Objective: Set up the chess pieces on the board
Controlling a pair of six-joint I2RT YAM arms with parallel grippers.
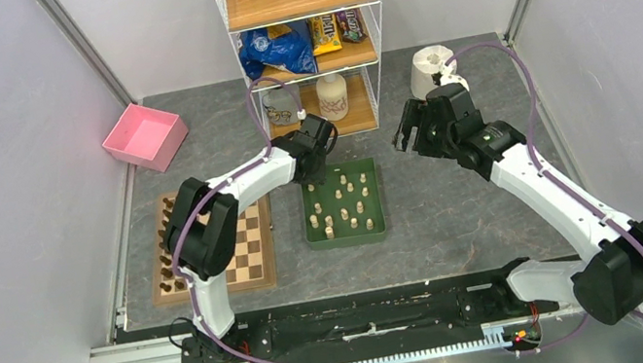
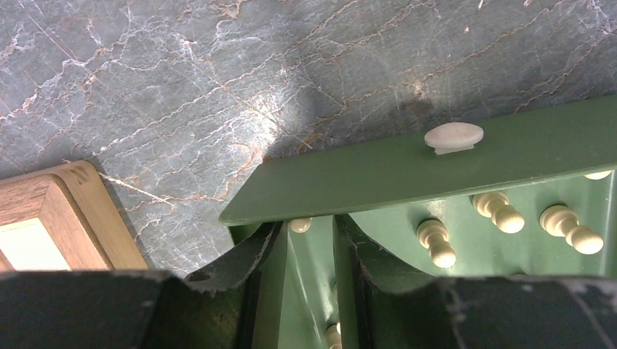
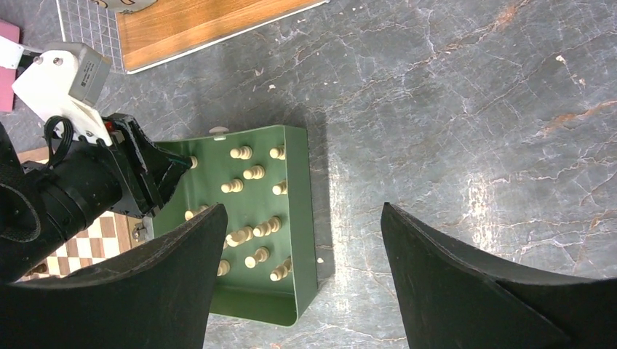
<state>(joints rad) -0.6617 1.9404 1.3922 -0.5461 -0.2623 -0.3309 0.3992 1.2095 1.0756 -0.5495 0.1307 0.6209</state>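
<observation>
Top external, green tray holding cream pieces, left claw parted, right claw spread

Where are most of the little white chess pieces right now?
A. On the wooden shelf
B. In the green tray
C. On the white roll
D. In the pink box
B: the cream chess pieces stand scattered inside the green tray, which lies on the table beside the checkered board.
</observation>
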